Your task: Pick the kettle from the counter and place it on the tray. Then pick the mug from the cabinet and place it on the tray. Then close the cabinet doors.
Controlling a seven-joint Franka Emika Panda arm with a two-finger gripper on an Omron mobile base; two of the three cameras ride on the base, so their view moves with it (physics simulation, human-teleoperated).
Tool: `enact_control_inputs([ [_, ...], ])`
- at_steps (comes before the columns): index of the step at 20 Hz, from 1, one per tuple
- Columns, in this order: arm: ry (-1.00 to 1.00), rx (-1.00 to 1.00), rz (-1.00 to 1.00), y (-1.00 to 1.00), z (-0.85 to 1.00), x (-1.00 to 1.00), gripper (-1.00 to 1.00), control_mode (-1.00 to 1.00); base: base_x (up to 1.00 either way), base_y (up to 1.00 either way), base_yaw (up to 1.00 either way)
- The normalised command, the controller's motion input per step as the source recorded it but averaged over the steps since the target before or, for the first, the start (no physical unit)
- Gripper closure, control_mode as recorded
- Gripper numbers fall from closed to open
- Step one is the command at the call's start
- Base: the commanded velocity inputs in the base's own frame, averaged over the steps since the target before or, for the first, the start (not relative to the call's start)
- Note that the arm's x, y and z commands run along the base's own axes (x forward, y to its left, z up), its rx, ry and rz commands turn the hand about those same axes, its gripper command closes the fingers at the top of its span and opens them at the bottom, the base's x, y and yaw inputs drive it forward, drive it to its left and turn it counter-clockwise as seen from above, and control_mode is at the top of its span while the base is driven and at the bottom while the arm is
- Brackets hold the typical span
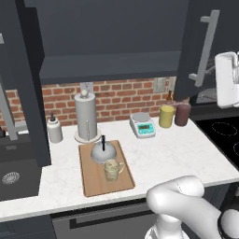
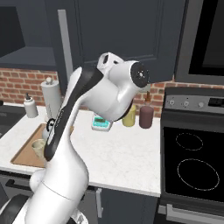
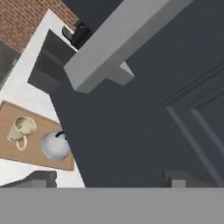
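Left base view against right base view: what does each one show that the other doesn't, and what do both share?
Left base alone: the sink, the open cabinet with its dark shelf.
Right base alone: the stove's control panel.
Both: the tray on the counter, paper towel, white bottle, scale, yellow jar, dark jar, brick wall.

You find no readable text here. The small kitchen scale (image 1: 143, 125) on the counter (image 1: 177, 154) has a green display, but its characters are too blurred to make out. The mug (image 1: 112, 169) carries only a faint dark mark, not lettering.
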Motion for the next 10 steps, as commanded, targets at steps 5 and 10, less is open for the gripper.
enact_control_inputs([
  [5,0.00,-0.08,-0.18,0.43,-0.07,0.83,-1.00,-1.00,0.00,0.00,0.00],
  [10,0.00,-0.03,-0.14,0.07,-0.13,0.96,-1.00,-1.00,0.00,0.00,0.00],
])
